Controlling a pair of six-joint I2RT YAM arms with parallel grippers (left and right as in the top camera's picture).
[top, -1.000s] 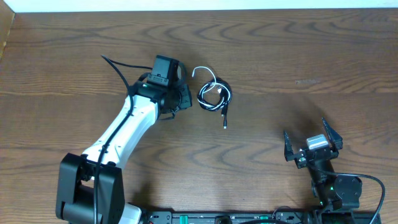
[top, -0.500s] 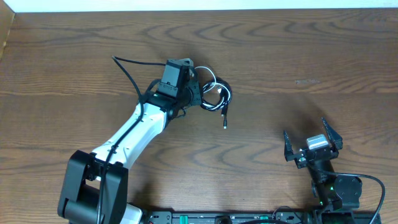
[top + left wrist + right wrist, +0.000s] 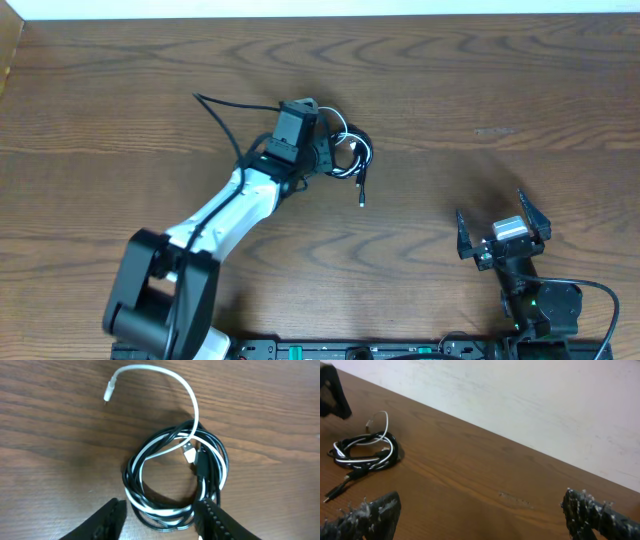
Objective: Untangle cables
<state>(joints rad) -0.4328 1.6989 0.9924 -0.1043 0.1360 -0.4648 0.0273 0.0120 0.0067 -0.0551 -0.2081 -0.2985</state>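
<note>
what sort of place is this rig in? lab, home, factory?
Probably a lab or test bench, not a home: a wood-grain table against a plain white wall, two robot arms mounted at its near edge, and tangled cables laid out by the open left pincer.

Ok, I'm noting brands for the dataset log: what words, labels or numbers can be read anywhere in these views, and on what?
No text can be read in any view.
The cables: no print shows on the cords or the plugs.
The dark rail along the bottom of the overhead view: small white marks, too small to read.
The right arm's base: only a green light, no lettering to make out.
</note>
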